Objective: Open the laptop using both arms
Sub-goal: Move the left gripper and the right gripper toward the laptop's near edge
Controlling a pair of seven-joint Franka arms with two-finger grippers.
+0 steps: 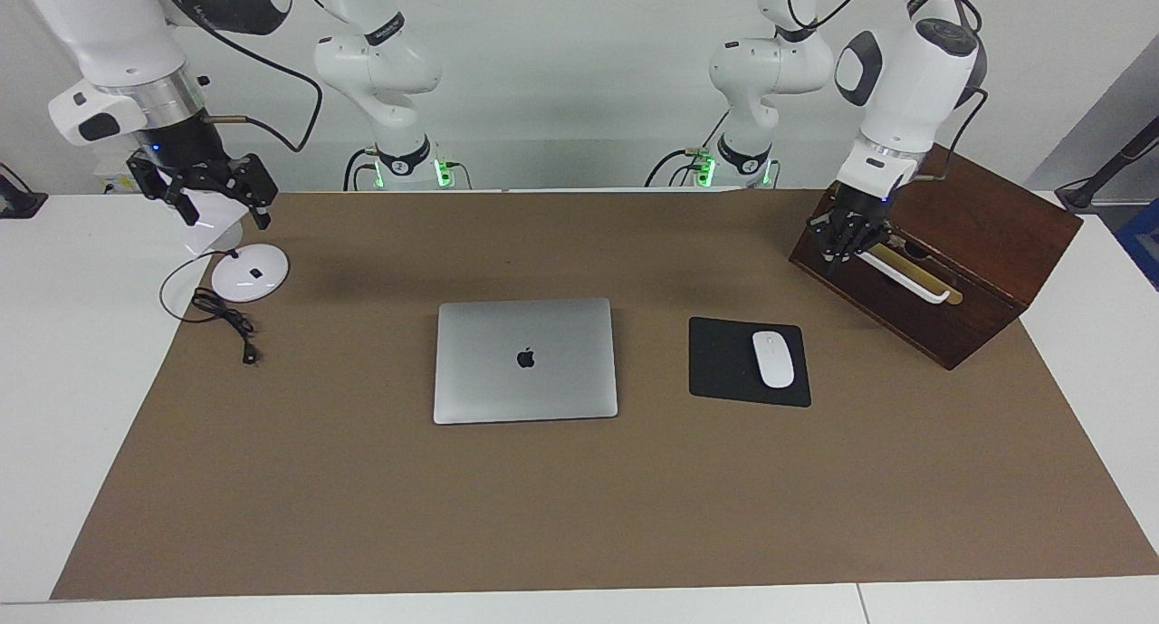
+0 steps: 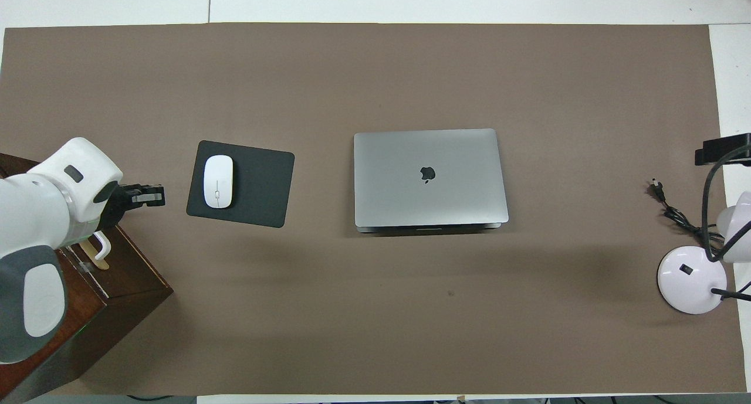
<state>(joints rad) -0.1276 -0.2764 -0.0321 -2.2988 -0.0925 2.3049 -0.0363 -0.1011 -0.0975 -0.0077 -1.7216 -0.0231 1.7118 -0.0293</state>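
The silver-grey laptop (image 1: 525, 360) lies closed, logo up, in the middle of the brown mat; it also shows in the overhead view (image 2: 428, 178). My left gripper (image 1: 847, 239) hangs in the air over the front corner of the wooden box, by its white handle, well toward the left arm's end from the laptop; it also shows in the overhead view (image 2: 146, 196). My right gripper (image 1: 226, 209) is open and empty, up over the white lamp at the right arm's end of the table. Neither gripper touches the laptop.
A dark wooden box (image 1: 978, 244) with a white handle (image 1: 905, 275) stands at the left arm's end. A black mouse pad (image 1: 720, 361) with a white mouse (image 1: 773, 359) lies beside the laptop. A white lamp base (image 1: 250, 272) and black cable (image 1: 226, 321) lie at the right arm's end.
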